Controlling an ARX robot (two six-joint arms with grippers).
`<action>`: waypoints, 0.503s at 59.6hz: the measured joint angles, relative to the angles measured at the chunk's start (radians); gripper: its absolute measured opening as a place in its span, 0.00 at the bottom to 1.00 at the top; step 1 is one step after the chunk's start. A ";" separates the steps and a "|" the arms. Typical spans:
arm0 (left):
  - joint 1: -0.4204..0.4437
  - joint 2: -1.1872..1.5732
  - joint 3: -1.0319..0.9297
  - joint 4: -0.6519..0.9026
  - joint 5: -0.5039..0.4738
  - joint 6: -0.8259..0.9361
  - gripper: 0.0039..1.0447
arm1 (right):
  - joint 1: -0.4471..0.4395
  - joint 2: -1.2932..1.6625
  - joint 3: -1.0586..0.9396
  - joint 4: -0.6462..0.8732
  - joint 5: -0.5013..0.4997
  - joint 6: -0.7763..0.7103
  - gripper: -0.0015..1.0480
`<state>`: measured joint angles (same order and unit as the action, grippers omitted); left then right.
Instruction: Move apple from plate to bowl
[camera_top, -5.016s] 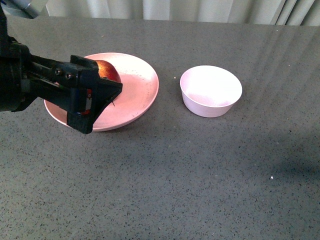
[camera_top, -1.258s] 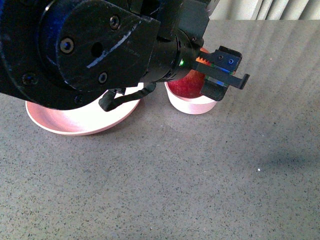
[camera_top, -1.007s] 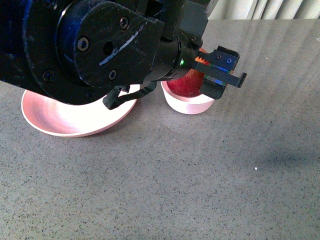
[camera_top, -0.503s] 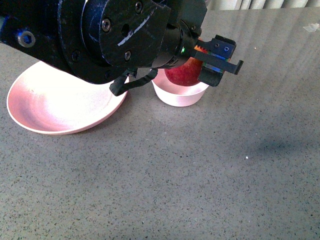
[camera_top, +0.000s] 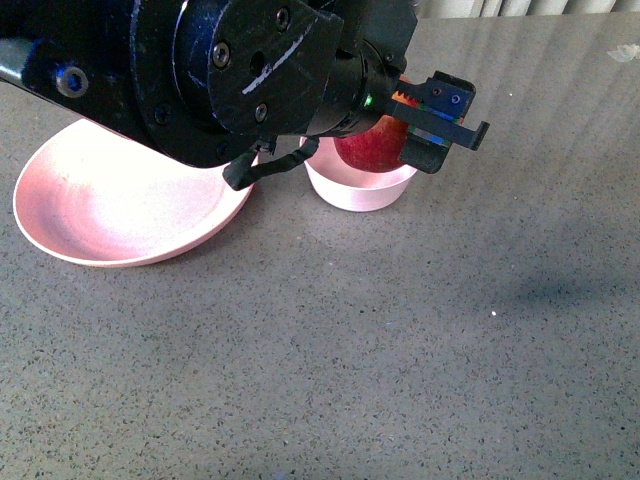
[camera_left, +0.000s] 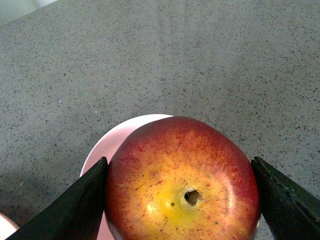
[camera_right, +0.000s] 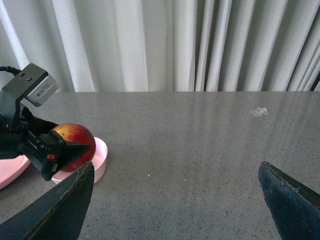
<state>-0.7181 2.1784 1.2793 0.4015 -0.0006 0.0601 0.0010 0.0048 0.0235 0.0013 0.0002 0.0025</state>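
Two-fingered left gripper (camera_left: 178, 167) pinch on glossy dark-red round apple (camera_top: 372, 150) over small deep pale-pink bowl (camera_top: 355, 192), beside wide shallow pink plate (camera_top: 100, 222); right gripper (camera_right: 176, 167) splayed wide, empty.

Front: high, looking down. Left wrist: close over apple (camera_left: 182, 180). Right wrist: low, far. All share bowl (camera_top: 355, 192).
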 joint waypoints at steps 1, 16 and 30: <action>0.000 0.000 0.000 0.000 0.000 0.000 0.73 | 0.000 0.000 0.000 0.000 0.000 0.000 0.91; 0.000 0.000 0.000 0.005 0.001 0.002 0.91 | 0.000 0.000 0.000 0.000 0.000 0.000 0.91; 0.000 0.000 0.000 0.014 0.024 0.002 0.92 | 0.000 0.000 0.000 0.000 0.000 0.000 0.91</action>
<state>-0.7181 2.1784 1.2793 0.4152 0.0231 0.0620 0.0010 0.0048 0.0235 0.0013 0.0002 0.0025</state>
